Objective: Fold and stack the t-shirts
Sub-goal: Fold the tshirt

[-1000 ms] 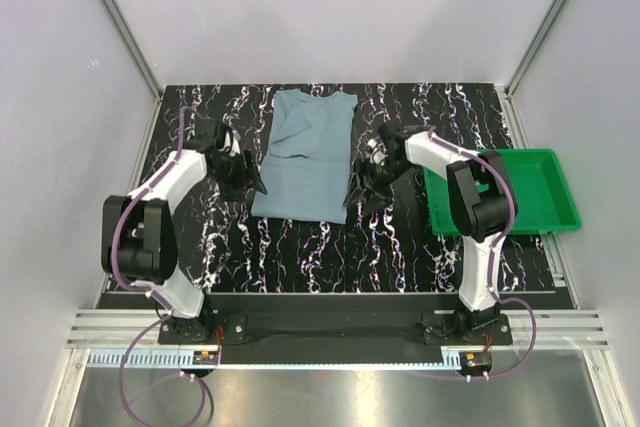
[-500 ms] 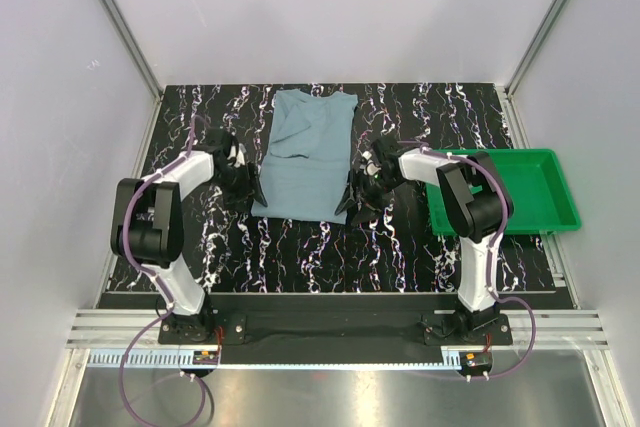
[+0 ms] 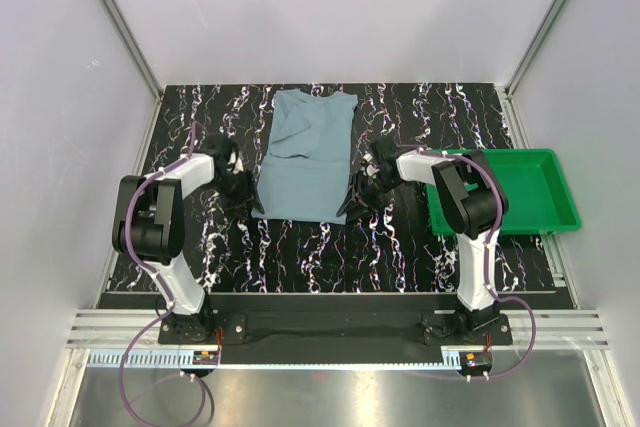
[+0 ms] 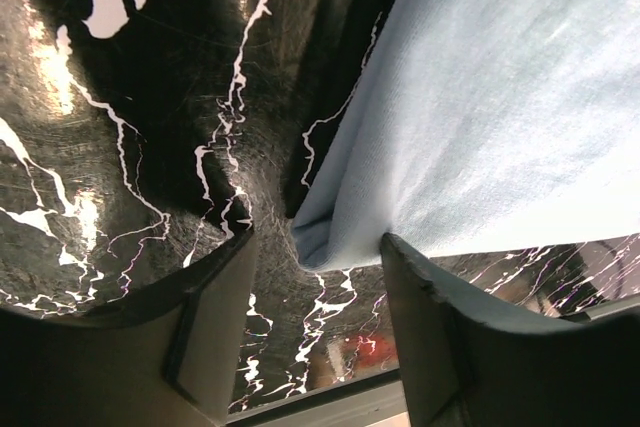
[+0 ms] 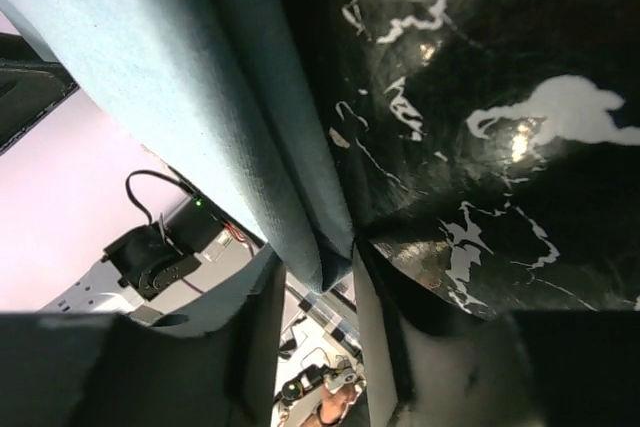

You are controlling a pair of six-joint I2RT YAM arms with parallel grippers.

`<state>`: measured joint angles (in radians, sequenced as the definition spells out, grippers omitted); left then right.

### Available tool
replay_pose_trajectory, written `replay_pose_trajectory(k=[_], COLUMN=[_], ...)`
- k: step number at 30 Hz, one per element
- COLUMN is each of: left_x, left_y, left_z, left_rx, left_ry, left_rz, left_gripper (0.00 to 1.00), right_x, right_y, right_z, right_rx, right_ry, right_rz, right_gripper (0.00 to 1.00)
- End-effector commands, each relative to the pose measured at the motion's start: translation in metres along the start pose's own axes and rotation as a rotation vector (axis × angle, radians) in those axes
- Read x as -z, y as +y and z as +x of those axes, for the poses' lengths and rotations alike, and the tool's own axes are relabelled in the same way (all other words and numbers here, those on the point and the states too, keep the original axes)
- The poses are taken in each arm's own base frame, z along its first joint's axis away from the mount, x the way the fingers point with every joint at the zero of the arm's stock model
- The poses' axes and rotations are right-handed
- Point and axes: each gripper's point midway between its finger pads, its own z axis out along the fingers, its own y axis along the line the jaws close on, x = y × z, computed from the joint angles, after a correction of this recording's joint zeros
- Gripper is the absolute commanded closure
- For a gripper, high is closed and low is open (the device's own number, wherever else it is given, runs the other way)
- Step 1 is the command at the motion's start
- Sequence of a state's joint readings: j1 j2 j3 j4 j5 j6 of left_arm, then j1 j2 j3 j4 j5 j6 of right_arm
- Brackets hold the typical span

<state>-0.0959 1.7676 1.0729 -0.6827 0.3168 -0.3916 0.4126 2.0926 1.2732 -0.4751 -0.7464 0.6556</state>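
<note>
A dusty blue-grey t-shirt lies folded lengthwise on the black marbled table, collar at the far end. My left gripper sits low at the shirt's near left corner. In the left wrist view that corner lies between the jaws of my open left gripper, and the right finger touches the cloth. My right gripper is at the near right corner. There the folded edge hangs between the narrowed jaws of my right gripper, against one finger, with a gap to the other.
A green plastic tray sits at the table's right edge, beside the right arm. Grey walls with metal posts enclose the back and sides. The arm bases stand on a rail at the near edge.
Both grippers have lowered at the shirt's near corners. The right jaws have narrowed a lot around the cloth, the left ones slightly. The shirt has barely shifted.
</note>
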Motion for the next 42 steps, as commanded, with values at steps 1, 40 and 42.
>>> replay_pose_trajectory(k=[1, 40, 42], left_x=[-0.009, 0.057, 0.064], left_y=[0.012, -0.005, -0.008], left_z=[0.001, 0.101, 0.099], left_rx=[0.016, 0.011, -0.008], left_ry=[0.014, -0.109, -0.140], left_rz=[-0.043, -0.083, -0.070], left_gripper=[0.45, 0.21, 0.18], right_x=[-0.007, 0.079, 0.076], right_y=[-0.008, -0.073, -0.071], right_z=[-0.006, 0.082, 0.086], right_rx=[0.002, 0.118, 0.133], right_ry=[-0.024, -0.122, -0.124], right_rz=[0.031, 0.227, 0.203], right_gripper=[0.61, 0.35, 0.32])
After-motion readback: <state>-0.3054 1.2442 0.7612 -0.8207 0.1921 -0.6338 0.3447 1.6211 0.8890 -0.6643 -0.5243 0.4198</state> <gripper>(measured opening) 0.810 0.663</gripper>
